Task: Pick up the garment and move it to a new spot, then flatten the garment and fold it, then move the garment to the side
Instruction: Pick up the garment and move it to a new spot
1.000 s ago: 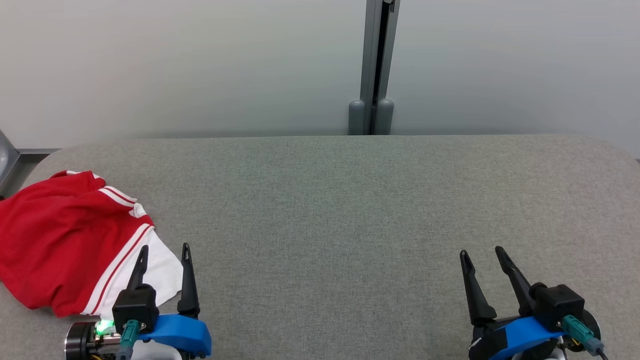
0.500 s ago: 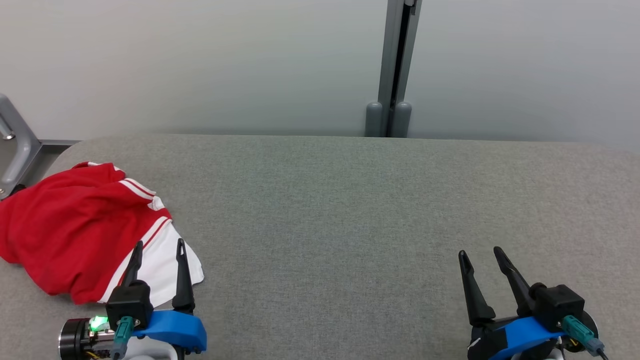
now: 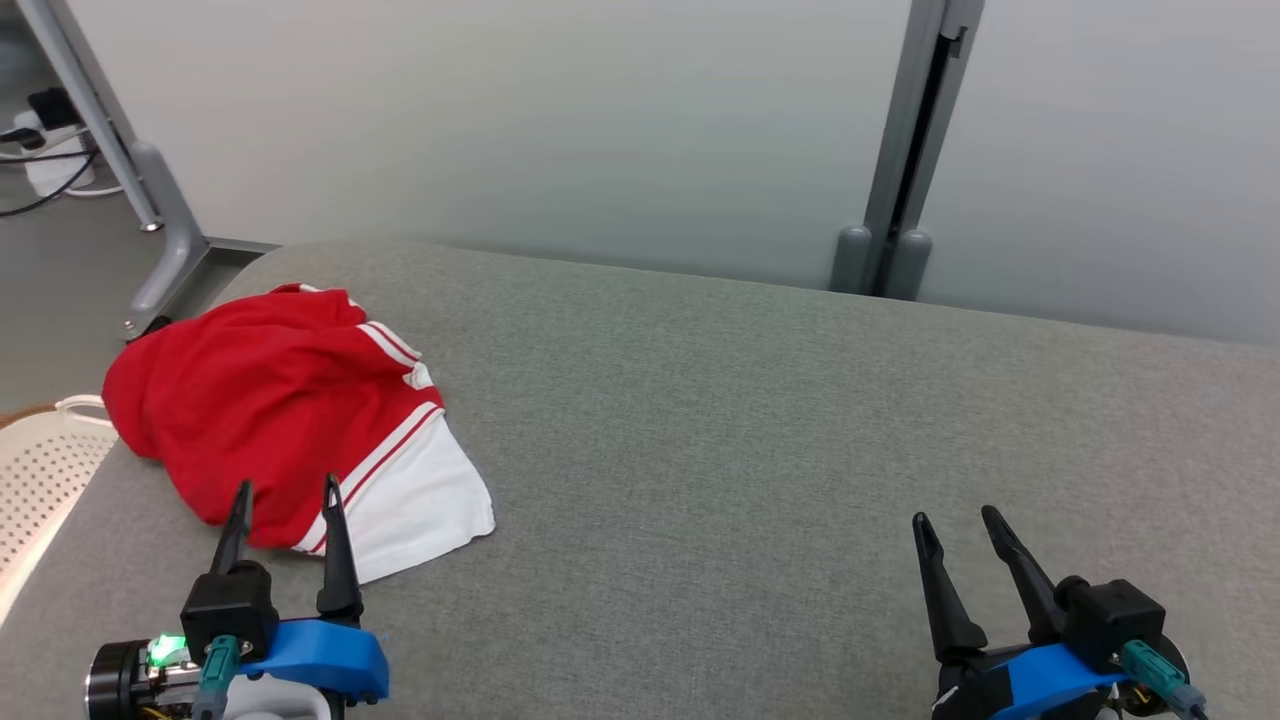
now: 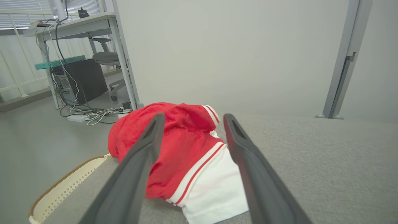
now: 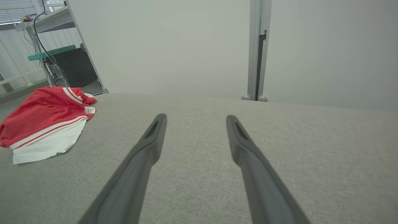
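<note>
The garment (image 3: 270,410) is a crumpled red piece with white stripes and a white panel, lying at the left end of the grey padded table (image 3: 760,430). My left gripper (image 3: 285,487) is open, just in front of the garment's near edge, its tips over the cloth's hem in the head view. Through the left wrist view the garment (image 4: 186,146) lies straight ahead between the open fingers (image 4: 140,161). Over bare table at the lower right my right gripper (image 3: 951,517) is open and holds nothing. The garment (image 5: 46,121) lies far left in the right wrist view.
A cream perforated basket (image 3: 40,470) stands on the floor left of the table. A grey post (image 3: 910,150) and pale wall panels rise behind the table. A desk leg (image 3: 150,190), cables and a desk with a chair (image 4: 105,59) stand at the back left.
The head camera has turned left, so the garment and post now sit further right in the picture and the basket has come into view. Both grippers stay open.
</note>
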### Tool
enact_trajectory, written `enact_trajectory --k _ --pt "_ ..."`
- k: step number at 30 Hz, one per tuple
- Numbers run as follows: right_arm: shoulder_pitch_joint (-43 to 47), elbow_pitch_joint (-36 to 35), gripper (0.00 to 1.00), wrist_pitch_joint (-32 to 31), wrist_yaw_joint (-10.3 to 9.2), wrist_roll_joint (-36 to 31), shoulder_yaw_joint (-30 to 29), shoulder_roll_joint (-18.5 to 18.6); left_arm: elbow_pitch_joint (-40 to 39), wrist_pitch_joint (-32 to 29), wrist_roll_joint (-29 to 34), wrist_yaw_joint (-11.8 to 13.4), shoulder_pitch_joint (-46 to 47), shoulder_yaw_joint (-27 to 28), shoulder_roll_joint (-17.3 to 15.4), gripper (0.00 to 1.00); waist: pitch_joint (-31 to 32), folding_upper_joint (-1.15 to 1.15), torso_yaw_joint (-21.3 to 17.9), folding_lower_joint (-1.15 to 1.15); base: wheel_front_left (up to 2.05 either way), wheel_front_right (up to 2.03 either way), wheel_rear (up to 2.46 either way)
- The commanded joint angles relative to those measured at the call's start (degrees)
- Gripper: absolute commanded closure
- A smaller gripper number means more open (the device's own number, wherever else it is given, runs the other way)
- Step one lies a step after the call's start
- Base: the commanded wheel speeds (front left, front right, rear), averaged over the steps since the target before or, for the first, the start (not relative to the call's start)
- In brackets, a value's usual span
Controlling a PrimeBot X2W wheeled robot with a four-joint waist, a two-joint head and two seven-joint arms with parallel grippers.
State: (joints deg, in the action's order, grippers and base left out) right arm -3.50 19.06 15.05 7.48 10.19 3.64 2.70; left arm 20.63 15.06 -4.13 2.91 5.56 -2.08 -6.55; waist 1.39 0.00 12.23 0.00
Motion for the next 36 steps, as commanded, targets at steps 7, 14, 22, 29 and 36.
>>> enact_trajectory --k 7,14,22,29,36 --pt "0.02 -0.15 0.00 0.20 0.03 0.22 0.09 0.34 -0.80 0.18 -0.33 0.19 -0.57 0.65 -0.28 0.00 -0.90 0.00 5.22 0.00 0.00 0.00 0.00" --pt "1.05 0.02 0.00 0.20 0.03 0.49 -0.37 0.34 -0.42 0.18 -0.79 0.08 -0.91 1.39 -0.54 0.00 -0.44 0.00 10.75 0.00 0.00 0.00 0.00" --pt "1.15 -0.03 0.00 0.20 0.03 0.74 -0.14 0.35 -0.39 0.18 -0.93 -0.17 -1.28 2.27 -1.18 0.00 -0.05 0.00 15.40 0.00 0.00 0.00 0.00" --pt "0.24 0.30 0.00 0.20 0.03 0.50 0.41 0.34 -0.90 0.18 -1.31 0.24 -1.69 3.13 -1.28 0.00 -0.37 0.00 15.87 0.00 0.00 0.00 0.00" --pt "-0.38 -0.10 0.00 0.20 0.02 -0.23 0.27 0.34 -0.26 0.18 -1.96 -0.44 0.27 3.79 -1.49 0.00 -1.12 0.00 13.71 0.00 0.00 0.00 0.00"
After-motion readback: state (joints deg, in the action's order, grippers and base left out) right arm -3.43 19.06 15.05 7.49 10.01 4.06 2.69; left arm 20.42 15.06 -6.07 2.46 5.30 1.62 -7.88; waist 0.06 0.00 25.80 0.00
